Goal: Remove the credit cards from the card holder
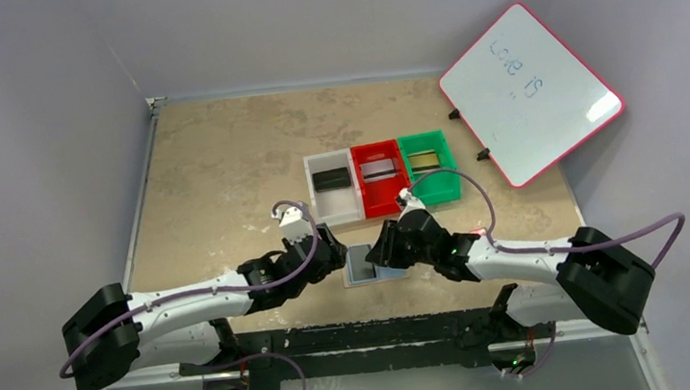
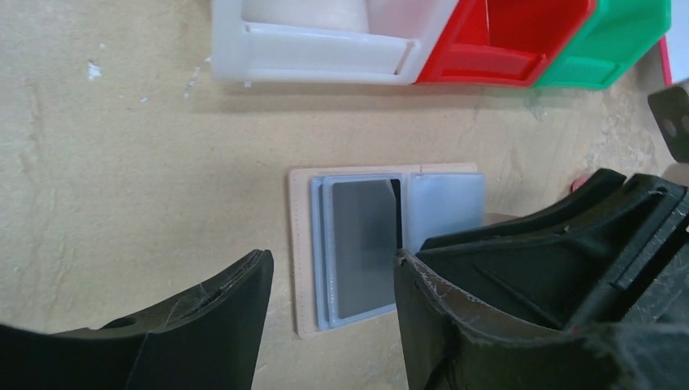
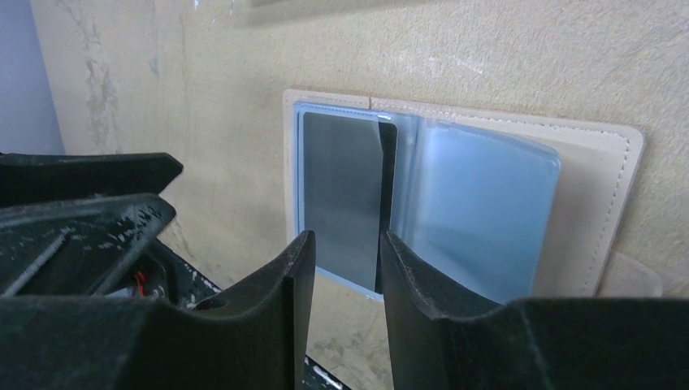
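Note:
The card holder point(image 1: 362, 267) lies open and flat on the table between my two grippers, tan outside with a grey-blue lining. It shows in the left wrist view point(image 2: 443, 199) and in the right wrist view point(image 3: 487, 195). A dark grey credit card point(image 2: 366, 244) sits in its left pocket and also shows in the right wrist view point(image 3: 341, 191). My left gripper point(image 2: 333, 280) is open and empty, just near of the wallet's left half. My right gripper point(image 3: 345, 248) is open by a narrow gap and empty, its tips at the card's near edge.
Three bins stand in a row behind the wallet: a white one point(image 1: 316, 203) with a black card point(image 1: 332, 179), a red one point(image 1: 364, 203) with a silvery card point(image 1: 377, 169), a green one point(image 1: 446, 184) with a gold card point(image 1: 424, 160). A pink-framed whiteboard point(image 1: 528, 89) leans at the back right.

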Available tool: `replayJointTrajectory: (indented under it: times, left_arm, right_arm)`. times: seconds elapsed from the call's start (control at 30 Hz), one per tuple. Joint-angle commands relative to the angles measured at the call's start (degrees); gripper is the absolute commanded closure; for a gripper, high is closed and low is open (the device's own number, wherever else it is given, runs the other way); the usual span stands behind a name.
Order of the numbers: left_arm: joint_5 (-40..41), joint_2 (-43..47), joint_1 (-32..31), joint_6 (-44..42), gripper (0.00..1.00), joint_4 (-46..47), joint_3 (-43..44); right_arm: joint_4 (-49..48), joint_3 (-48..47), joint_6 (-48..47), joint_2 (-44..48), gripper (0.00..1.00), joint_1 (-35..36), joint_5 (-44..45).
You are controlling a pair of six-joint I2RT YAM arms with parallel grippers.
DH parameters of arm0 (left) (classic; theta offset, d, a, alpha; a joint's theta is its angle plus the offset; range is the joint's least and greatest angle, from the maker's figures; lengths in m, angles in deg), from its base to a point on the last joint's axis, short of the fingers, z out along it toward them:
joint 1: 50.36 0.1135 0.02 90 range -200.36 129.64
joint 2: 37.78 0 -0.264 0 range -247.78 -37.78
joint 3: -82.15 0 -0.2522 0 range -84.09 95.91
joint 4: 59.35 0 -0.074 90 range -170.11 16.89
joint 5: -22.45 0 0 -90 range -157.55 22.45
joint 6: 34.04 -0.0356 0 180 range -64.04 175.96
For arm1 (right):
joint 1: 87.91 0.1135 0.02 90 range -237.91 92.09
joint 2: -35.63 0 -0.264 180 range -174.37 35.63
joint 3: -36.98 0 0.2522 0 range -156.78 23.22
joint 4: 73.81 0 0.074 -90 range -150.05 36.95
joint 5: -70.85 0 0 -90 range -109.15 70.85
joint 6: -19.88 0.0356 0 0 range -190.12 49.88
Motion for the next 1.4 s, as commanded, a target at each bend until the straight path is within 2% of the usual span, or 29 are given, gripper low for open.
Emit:
replayJointTrajectory:
  times: [0.0, 0.3, 0.63, 0.93, 1.37]
  left_arm:
    - [-4.0, -2.52, 0.33, -2.03, 0.46, 5.87, 1.44]
    - [-7.48, -7.82, 0.34, -2.22, 0.52, 10.49, 2.53]
    - [-9.74, -11.04, 0.38, -2.61, 0.57, 11.28, 4.42]
    - [-10.09, -17.59, 0.4, -3.61, 0.67, 6.77, 7.73]
    - [-9.77, -21.0, 0.27, -3.25, 0.78, 3.14, 9.22]
  right_arm:
    - [-1.18, -3.61, -0.85, -1.72, 0.63, 0.05, 0.81]
    - [-1.11, -4.1, -0.51, -4.99, 0.64, -0.31, 1.96]
    - [-1.1, -4.13, 0.47, -7.86, 0.66, -0.73, 2.09]
    - [-1.42, -3.42, 2.35, -8.99, 0.69, -0.85, 2.9]
    - [-3.37, -1.94, 3.4, -8.42, 0.71, -1.43, 1.84]
